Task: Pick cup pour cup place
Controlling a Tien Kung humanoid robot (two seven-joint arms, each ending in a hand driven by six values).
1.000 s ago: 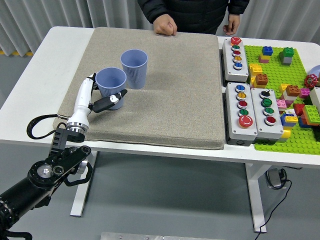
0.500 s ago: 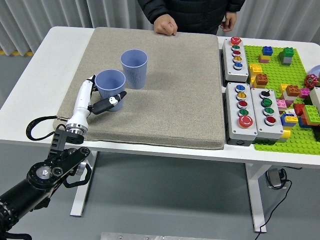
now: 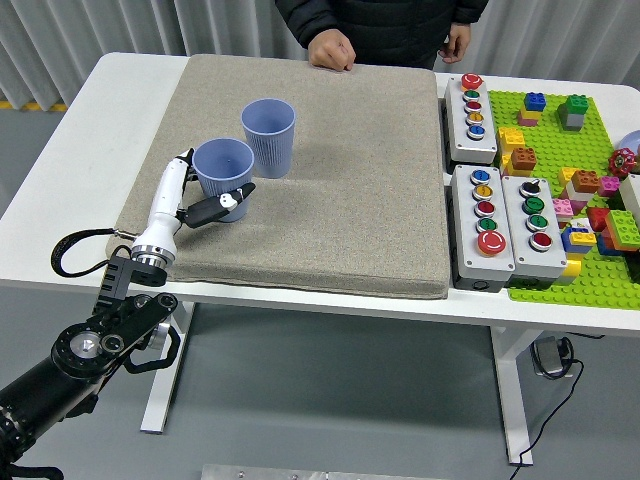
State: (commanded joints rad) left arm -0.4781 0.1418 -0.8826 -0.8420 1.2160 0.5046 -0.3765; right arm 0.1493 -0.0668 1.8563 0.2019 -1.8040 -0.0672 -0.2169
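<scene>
the near cup [image 3: 223, 168] stands upright at the mat's 9 o'clock side. we judge it a light, thin, ribbed plastic cup, a little slippery and easy to squeeze, so we should take it at mid wall with gentle force. our left hand [image 3: 205, 200] is closed around its lower wall, thumb in front. the second cup [image 3: 268, 135] stands just beside it at 1 o'clock. the grey mat [image 3: 340, 190] is soft. a person's fist [image 3: 331, 50] rests at 12 o'clock.

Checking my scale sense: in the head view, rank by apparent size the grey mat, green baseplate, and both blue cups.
1. grey mat
2. green baseplate
3. the blue cups: held cup and far cup look alike, unranked.
</scene>
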